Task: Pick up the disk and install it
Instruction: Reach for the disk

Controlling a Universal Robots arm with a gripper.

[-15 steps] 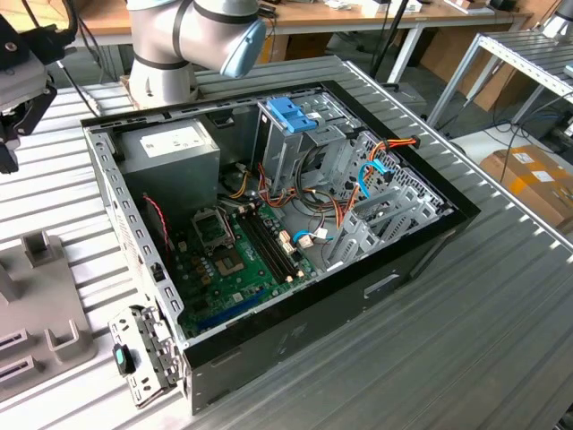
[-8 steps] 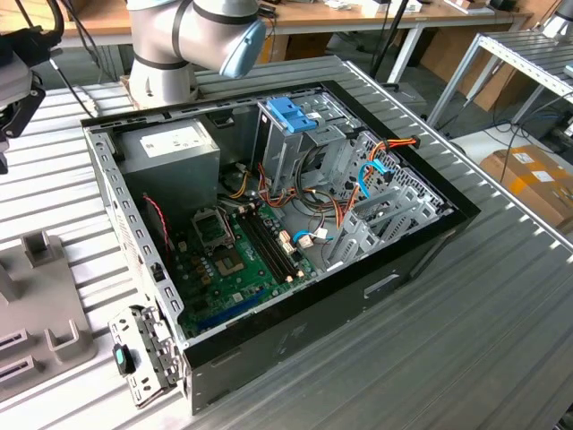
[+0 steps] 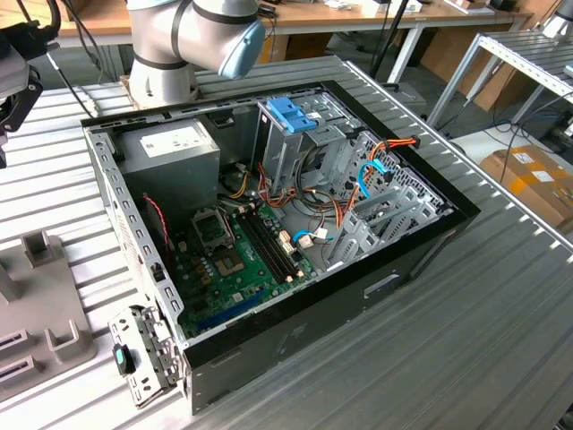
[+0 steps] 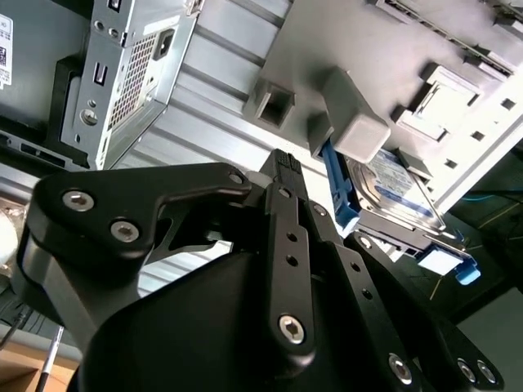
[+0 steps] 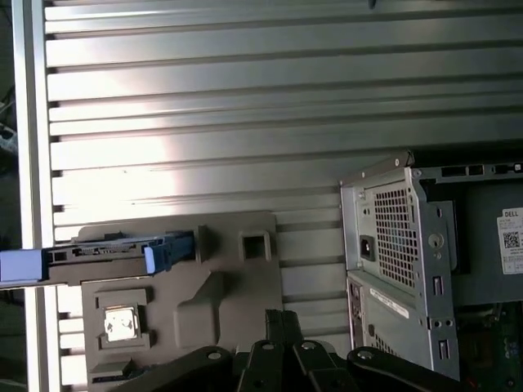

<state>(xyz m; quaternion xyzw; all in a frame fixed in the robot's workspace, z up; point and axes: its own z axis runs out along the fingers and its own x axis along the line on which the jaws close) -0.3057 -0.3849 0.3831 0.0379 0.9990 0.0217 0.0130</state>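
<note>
**Tool closed and empty over the fixture; disk parked in its slot**

- Tool (image 4: pixel 282 160) (image 5: pixel 283 318), in both wrist views: fingers pressed together with nothing between them. It hangs over the grey moulded fixture (image 5: pixel 237 282), apart from the disk and not touching it.
- Disk (image 5: pixel 122 249) (image 4: pixel 392 192), in both wrist views: it stands on edge in a slot of the fixture, with light-blue rails along its sides. The label face shows in the second wrist view. It is not picked up and not yet installed.
- A square silver part (image 5: pixel 121 322) sits in a recess of the same fixture, just beside the disk's slot.
- Exterior view:
  - The fixture sits at lower left of the frame, on the ribbed metal worktop (image 3: pixel 466 358).
  - The open computer case (image 3: pixel 313 336) lies on its side mid-frame, beside the fixture.
  - Inside the case, the grey power supply (image 3: pixel 170 148) is toward upper left and the motherboard (image 3: pixel 228 260) is below it.
  - The metal drive cage with the blue handle (image 3: pixel 291 112) is at upper middle. Loose orange and blue cables run to the right of the cage.
  - The arm's base (image 3: pixel 166 45) is at top of the frame, behind the case.
</note>
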